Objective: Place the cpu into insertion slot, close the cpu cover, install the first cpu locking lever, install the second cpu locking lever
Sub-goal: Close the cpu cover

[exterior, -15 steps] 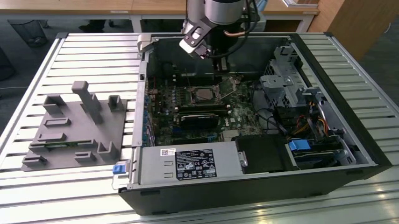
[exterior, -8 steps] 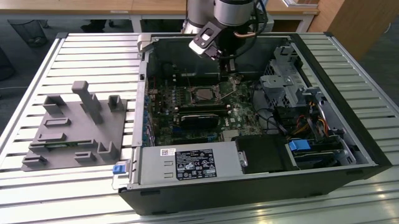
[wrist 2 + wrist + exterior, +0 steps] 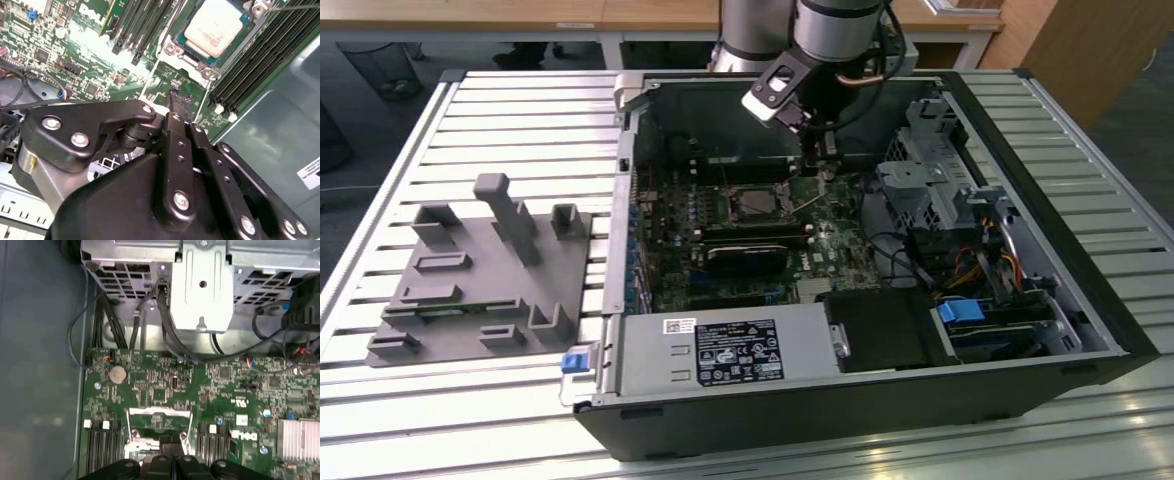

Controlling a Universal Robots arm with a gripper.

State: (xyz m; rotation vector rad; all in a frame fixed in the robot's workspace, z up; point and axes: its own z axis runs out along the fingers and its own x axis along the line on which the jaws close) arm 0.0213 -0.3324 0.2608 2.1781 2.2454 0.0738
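Arm steeply downward, hand with fingertips together.

We saw the gripper low over the green motherboard, its tip at the cpu cover, a thin silvery frame. A coin battery sat beyond, with black cables and a metal drive cage behind.

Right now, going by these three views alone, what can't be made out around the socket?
What the tool touches: in both wrist views its own black body covers the contact.
The cpu: partly cut off by the picture's edge in the second wrist view.
The insertion slot: too small in the exterior view to tell what lies in it.
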